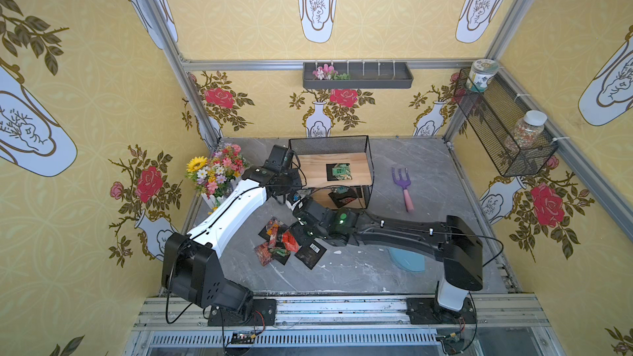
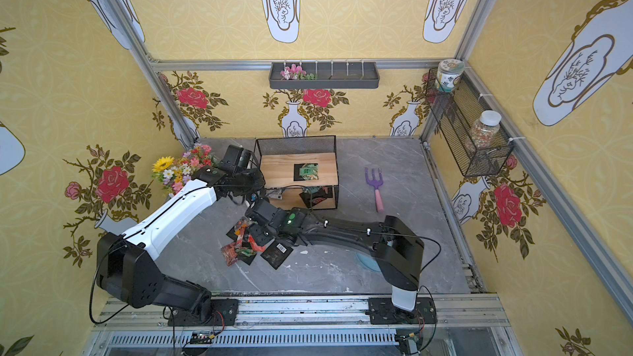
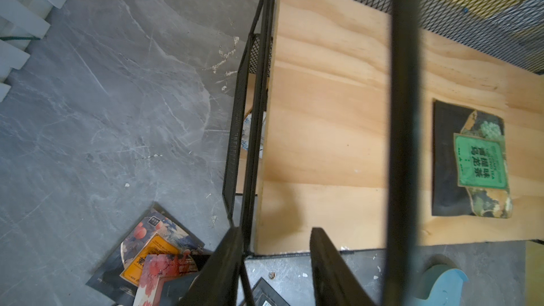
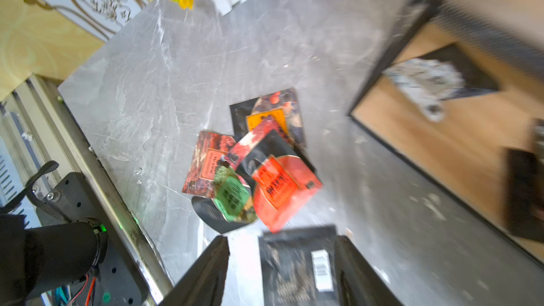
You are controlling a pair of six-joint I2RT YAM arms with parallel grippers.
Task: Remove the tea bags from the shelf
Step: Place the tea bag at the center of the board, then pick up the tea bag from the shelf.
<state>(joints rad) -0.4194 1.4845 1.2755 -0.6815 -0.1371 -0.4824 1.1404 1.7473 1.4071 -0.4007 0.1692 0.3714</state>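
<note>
The grey table (image 1: pixel 376 268) carries the shelf (image 1: pixel 315 169), and the job looks part done: a pile (image 1: pixel 277 241) of tea bags lies on the table in front of the shelf, towards its left end, while a few are left on the boards; the step in hand appears to be the right arm's drop-off at that pile, with the left arm placed by the shelf for the next pick. To do it well, the right arm should rise straight up from the pile before swinging towards the shelf, so that its fingers neither drag sachets along nor catch the wire frame; the lower tier is best entered low and level through the shelf's open front, and a flat sachet will probably need a finger slid under one edge.

The right gripper (image 4: pixel 282 239) hovers over the pile in front of the shelf, jaws wide apart and gripping nothing; the barcode sachet (image 4: pixel 297 266) lies flat beneath them with a gap on one side, though that wrist view is blurred. The left gripper (image 3: pixel 275 232) hangs at the shelf's front left corner, jaws partly apart and empty, the corner post just beside one finger. On the shelf's top board rests the green-label sachet (image 1: pixel 339 171); on its lower board lie a whitish sachet (image 4: pixel 424 80) and a black one with red print (image 1: pixel 343 197).
</note>
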